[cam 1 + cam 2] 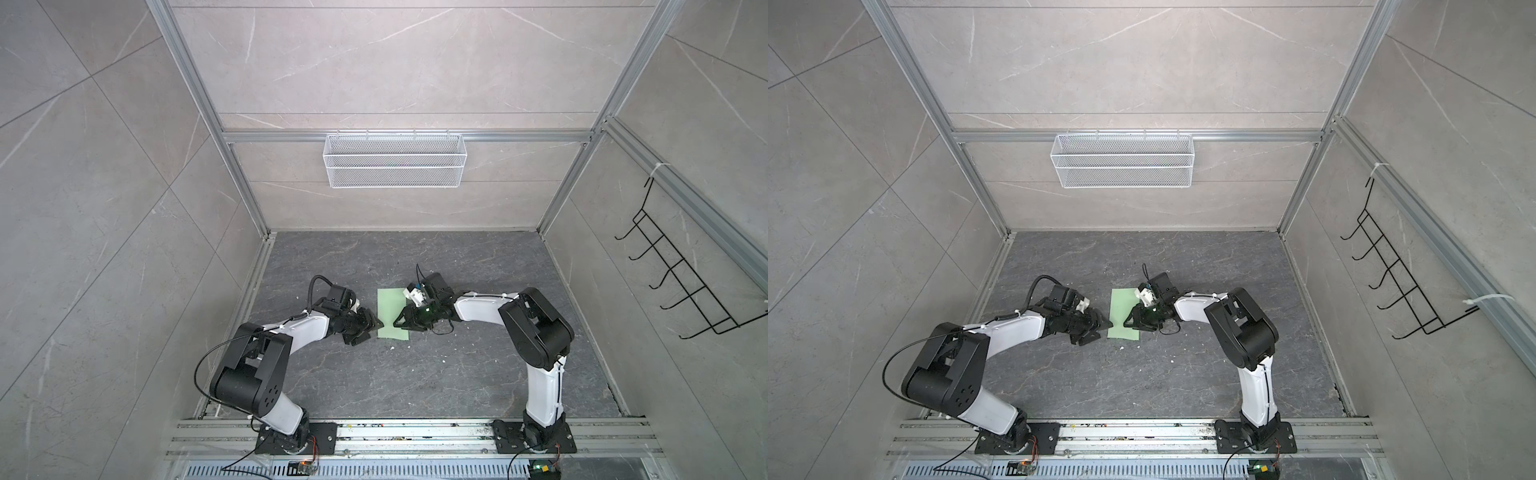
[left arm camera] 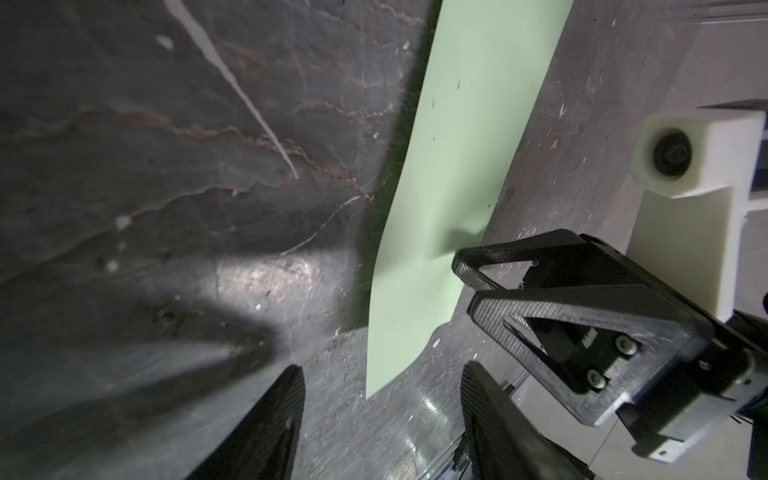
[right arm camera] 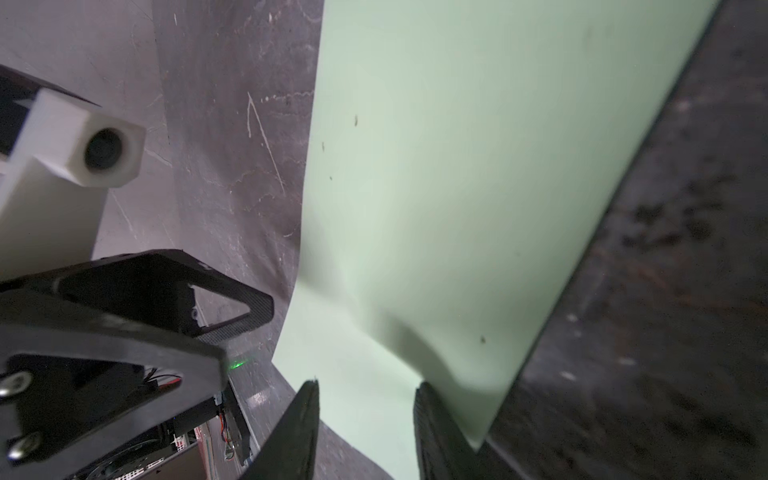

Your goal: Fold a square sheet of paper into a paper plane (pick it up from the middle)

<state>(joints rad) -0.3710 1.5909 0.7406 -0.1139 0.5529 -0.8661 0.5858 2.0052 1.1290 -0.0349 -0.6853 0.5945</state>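
While the square sheet of paper (image 1: 390,309) lay mostly flat on the tabletop (image 1: 415,382), the left end effector (image 1: 371,329) sat at its edge, jaws apart, one corner poking between its fingers (image 2: 270,419). Opposite it, the right end effector (image 1: 400,322) had its jaws partway apart too, fingertips (image 3: 303,415) pressing the sheet, which buckled a bit just ahead of them.
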